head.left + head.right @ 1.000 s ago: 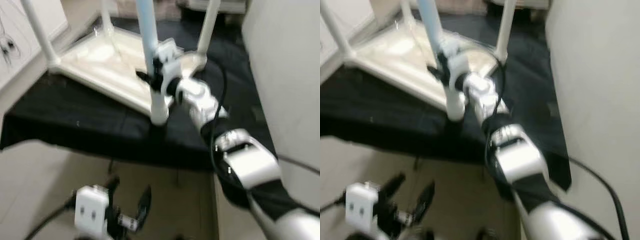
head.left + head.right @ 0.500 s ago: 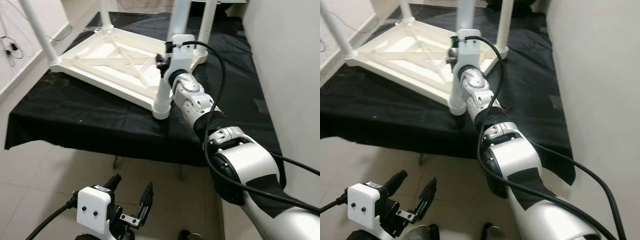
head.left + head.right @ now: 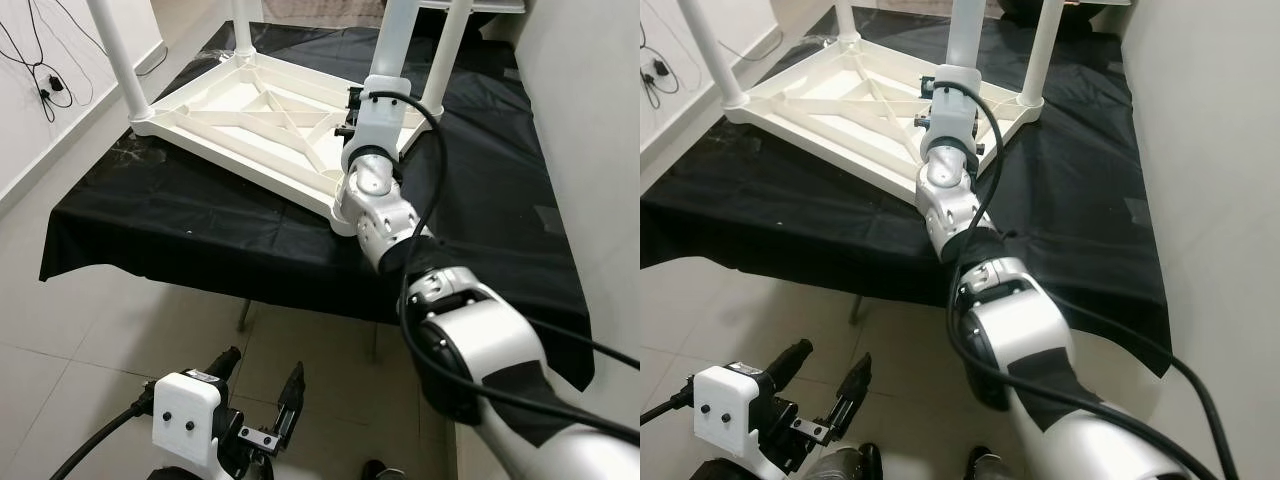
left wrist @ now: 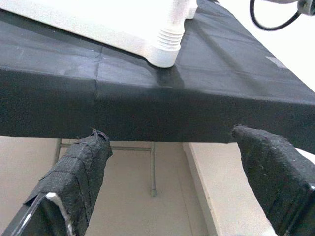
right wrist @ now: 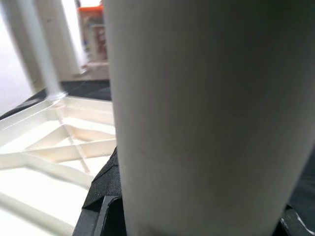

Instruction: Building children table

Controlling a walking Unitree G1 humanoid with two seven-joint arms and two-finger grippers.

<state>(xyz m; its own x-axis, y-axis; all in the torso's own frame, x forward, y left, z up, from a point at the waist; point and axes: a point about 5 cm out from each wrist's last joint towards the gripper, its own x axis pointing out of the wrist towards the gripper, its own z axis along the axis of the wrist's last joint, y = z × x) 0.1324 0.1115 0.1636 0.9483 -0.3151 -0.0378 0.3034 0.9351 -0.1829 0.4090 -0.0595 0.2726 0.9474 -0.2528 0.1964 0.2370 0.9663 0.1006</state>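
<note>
black cloth (image 3: pixel 170 225) covered the bench; at upper centre the right gripper (image 3: pixel 352 112) clenched the upright table leg (image 3: pixel 398 40), left gripper (image 3: pixel 262 408) hung released below.

Upturned table top (image 3: pixel 240 120) lies on the cloth-covered bench (image 3: pixel 150 230), toward its rear left, near corner close to the front edge. Legs stand at its corners: left leg (image 3: pixel 118 60), rear leg (image 3: pixel 240 25), right leg (image 3: pixel 448 45), near leg (image 3: pixel 395 40). Right gripper (image 3: pixel 352 112) at the near leg's base. Left gripper (image 3: pixel 258 395) low before the bench, above the floor (image 3: pixel 90 330). Cables (image 3: pixel 45 60) on the wall left.
</note>
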